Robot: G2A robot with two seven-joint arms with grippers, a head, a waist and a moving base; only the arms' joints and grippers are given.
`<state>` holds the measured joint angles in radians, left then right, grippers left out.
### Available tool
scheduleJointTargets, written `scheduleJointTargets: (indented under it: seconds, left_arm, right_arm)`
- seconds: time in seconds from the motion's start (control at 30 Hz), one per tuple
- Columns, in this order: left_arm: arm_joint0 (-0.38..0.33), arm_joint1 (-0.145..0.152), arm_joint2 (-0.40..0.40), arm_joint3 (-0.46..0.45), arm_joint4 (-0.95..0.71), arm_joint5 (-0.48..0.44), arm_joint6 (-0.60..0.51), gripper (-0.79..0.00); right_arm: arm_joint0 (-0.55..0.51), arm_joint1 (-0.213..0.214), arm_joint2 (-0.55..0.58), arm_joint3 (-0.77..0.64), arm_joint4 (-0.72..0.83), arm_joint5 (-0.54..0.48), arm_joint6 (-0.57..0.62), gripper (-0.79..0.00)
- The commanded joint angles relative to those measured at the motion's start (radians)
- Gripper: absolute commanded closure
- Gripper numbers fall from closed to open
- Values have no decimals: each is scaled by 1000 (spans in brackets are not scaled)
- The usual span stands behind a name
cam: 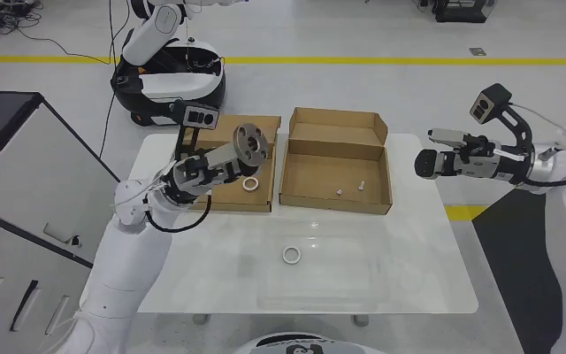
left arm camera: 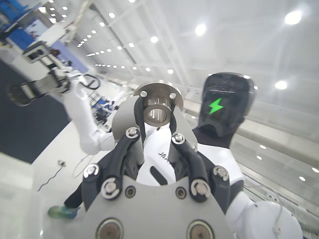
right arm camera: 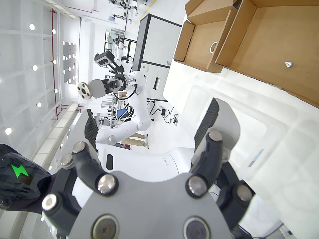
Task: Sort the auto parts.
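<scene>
1. Left end effector (cam: 237,154) is closed on a metal flange (cam: 251,142), held up in the air over the left cardboard box (cam: 232,198). In the left wrist view both fingers (left arm camera: 139,115) clamp the flange's hub (left arm camera: 156,114), w/ the round plate facing away from the wrist.
2. Left cardboard box sits on the tabletop (cam: 424,265) at its far-left part, flap open. One white ring (cam: 251,185) lies flat inside it, near the wall facing the next box.
3. Second white ring (cam: 292,255) lies flat on the tabletop, nearer the robot, approx. mid-table. A clear plastic tray (cam: 354,292) is around/under it; can't tell which.
4. Right cardboard box (cam: 336,208) stands just beside the left one, w/ a narrow gap between them. Inside: a small bolt (cam: 361,186) and a smaller metal bit (cam: 340,190), close together, not touching.
5. Right end effector (cam: 421,164) hangs by the tabletop's right edge, just beside the right box. Fingers spread wide, nothing between them (right arm camera: 149,123).
</scene>
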<state>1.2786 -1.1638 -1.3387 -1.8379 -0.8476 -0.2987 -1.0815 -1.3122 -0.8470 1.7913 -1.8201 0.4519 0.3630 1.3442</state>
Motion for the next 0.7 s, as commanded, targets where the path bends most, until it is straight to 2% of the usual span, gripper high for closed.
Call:
scheduleJointTargets:
  seconds: [0.0, 0.17, 0.37, 0.57, 0.67]
  left_arm:
    - [10, 4, -4, -7, 68, 37, 8, 0]
    - [38, 18, -25, -17, 229, 113, 13, 0]
    - [57, 28, -42, -30, 311, 155, 9, 0]
    - [-9, 39, -55, -23, 456, 207, 2, 0]
    - [-57, 50, -54, -15, 601, 260, -30, 0]
  right_arm:
    - [0, 0, 0, 0, 0, 0, 0, -785]
    - [0, 0, 0, 0, 0, 0, 0, -785]
    - [0, 0, 0, 0, 0, 0, 0, -785]
    - [0, 0, 0, 0, 0, 0, 0, -785]
    - [0, 0, 0, 0, 0, 0, 0, -785]
